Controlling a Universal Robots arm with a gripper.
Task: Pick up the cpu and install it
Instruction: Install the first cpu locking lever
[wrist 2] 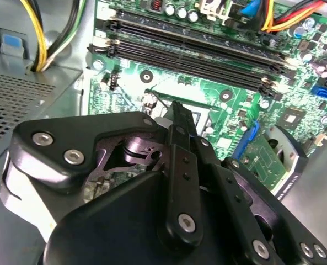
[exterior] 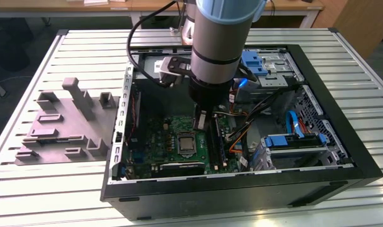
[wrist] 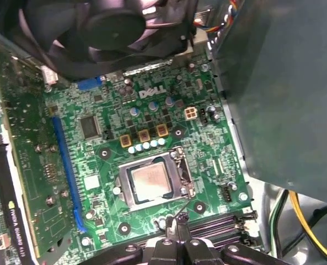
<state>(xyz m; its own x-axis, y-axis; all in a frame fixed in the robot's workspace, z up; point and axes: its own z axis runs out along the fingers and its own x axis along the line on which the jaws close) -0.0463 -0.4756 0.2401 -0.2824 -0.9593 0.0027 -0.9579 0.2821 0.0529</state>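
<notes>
Open PC, mid-install. In the exterior view my claw hangs tips-down inside the case, fingers pressed together w/ nothing that I can see between them. In the first wrist view the tips sit over the edge of the memory slots, just beside the socket.

The cpu lies flat in the socket frame, silvery top up and square to the frame. Whether the frame's latch is locked, I can't tell.

My read: the chip is placed, and this step is about not disturbing it. Doing it well means keeping the claw vertical, travelling straight along its own axis and putting no sideways load on chip or frame. Approx. zero push is best, as socket pins bend easily. I also mind the slot clips and the loose cables near the grey power-supply box.

Farther out are the green motherboard and the black case. The grey moulded tray sits on the slatted desk at the exterior view's left.
</notes>
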